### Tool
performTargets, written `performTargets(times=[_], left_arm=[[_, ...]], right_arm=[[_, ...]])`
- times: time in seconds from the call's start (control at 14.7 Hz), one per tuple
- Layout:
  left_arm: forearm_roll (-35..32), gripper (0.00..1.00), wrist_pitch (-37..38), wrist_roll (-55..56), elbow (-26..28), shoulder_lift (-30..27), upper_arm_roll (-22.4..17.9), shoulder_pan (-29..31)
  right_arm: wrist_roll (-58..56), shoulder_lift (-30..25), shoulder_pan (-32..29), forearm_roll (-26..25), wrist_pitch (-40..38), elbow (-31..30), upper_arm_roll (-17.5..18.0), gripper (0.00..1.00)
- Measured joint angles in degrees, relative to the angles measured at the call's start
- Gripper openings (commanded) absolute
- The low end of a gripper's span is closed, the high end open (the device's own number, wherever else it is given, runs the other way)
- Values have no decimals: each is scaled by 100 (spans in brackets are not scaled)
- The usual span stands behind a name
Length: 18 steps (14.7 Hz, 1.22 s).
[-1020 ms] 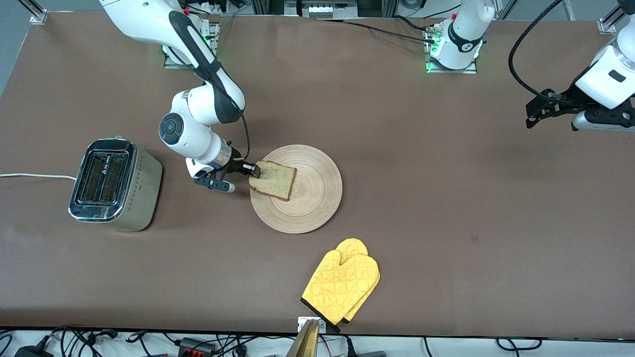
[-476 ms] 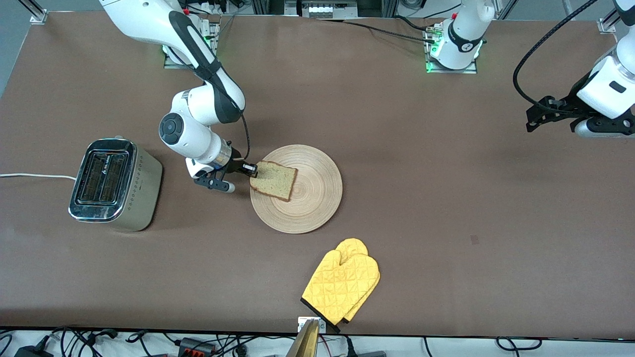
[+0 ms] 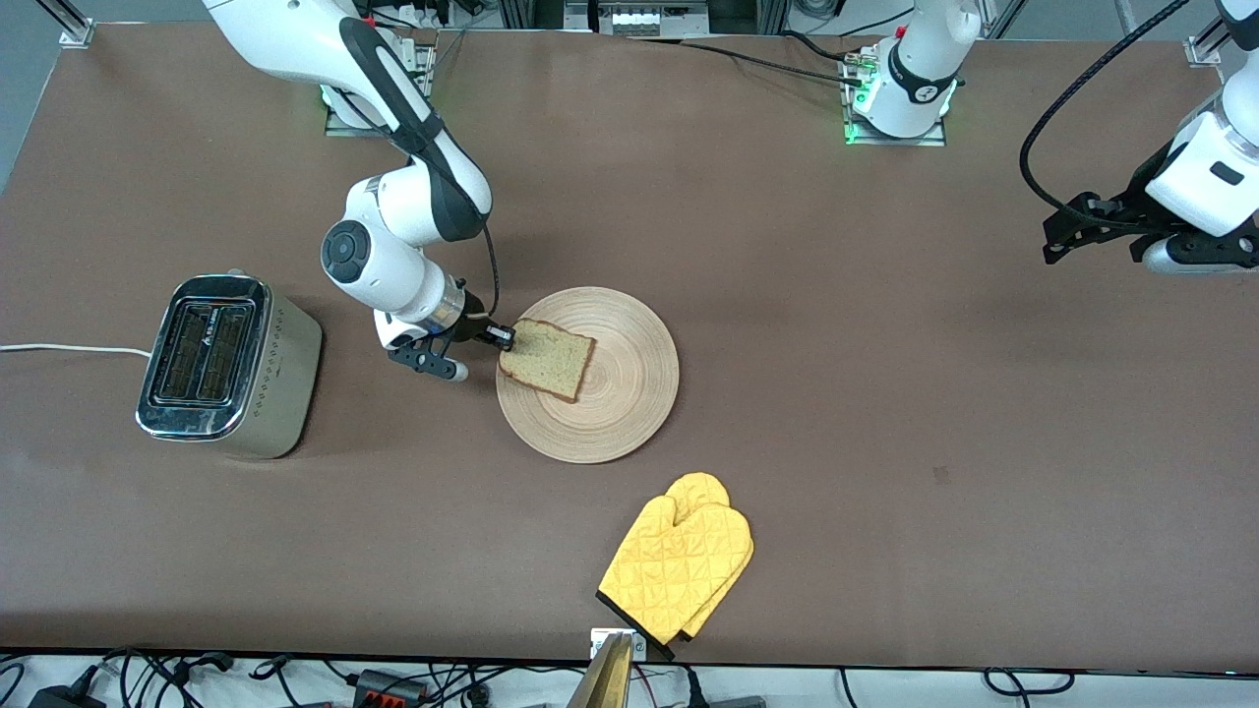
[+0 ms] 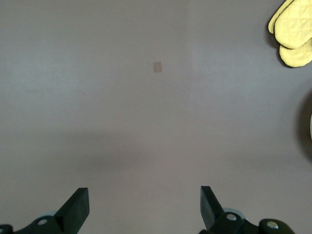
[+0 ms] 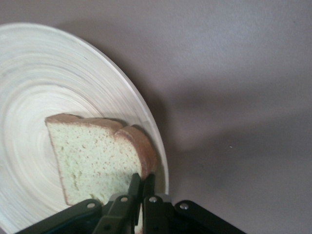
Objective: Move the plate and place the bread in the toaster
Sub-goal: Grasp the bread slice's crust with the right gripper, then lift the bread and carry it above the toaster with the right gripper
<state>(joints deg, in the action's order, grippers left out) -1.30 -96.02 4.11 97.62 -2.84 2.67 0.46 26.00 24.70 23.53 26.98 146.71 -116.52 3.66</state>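
The bread (image 3: 547,359) is a speckled light brown slice with a darker crust, tilted up over the wooden plate (image 3: 620,413). My right gripper (image 3: 504,337) is shut on the slice's edge at the plate's rim toward the toaster. The right wrist view shows the bread (image 5: 92,158) pinched by the gripper (image 5: 142,181) above the plate (image 5: 44,73). The toaster (image 3: 224,366) stands toward the right arm's end, slots up. My left gripper (image 3: 1054,236) hangs open and empty over bare table at the left arm's end; it shows open in the left wrist view (image 4: 144,207).
A yellow oven mitt (image 3: 679,565) lies near the table's front edge, nearer the camera than the plate; it also shows in the left wrist view (image 4: 292,34). The toaster's white cord (image 3: 59,348) runs off toward the table's end.
My right gripper has closed on the bread and shifted it a little over the plate. My left arm drew slightly toward the table's end, then held.
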Motion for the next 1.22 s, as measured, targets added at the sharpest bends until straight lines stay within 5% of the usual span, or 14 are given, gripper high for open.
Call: performTargets(times=[0.34, 0.88, 1.22], left_arm=[[0, 100, -5, 4, -312, 106, -36, 59], [8, 100, -19, 4, -691, 510, -42, 118], [8, 100, -18, 4, -795, 515, -42, 117]], right_arm=[[65, -174, -72, -95, -1438, 742, -242, 0], [-225, -327, -262, -2221, -5506, 2923, -685, 0], [-1635, -319, -617, -3096, -6859, 3877, -700, 0]])
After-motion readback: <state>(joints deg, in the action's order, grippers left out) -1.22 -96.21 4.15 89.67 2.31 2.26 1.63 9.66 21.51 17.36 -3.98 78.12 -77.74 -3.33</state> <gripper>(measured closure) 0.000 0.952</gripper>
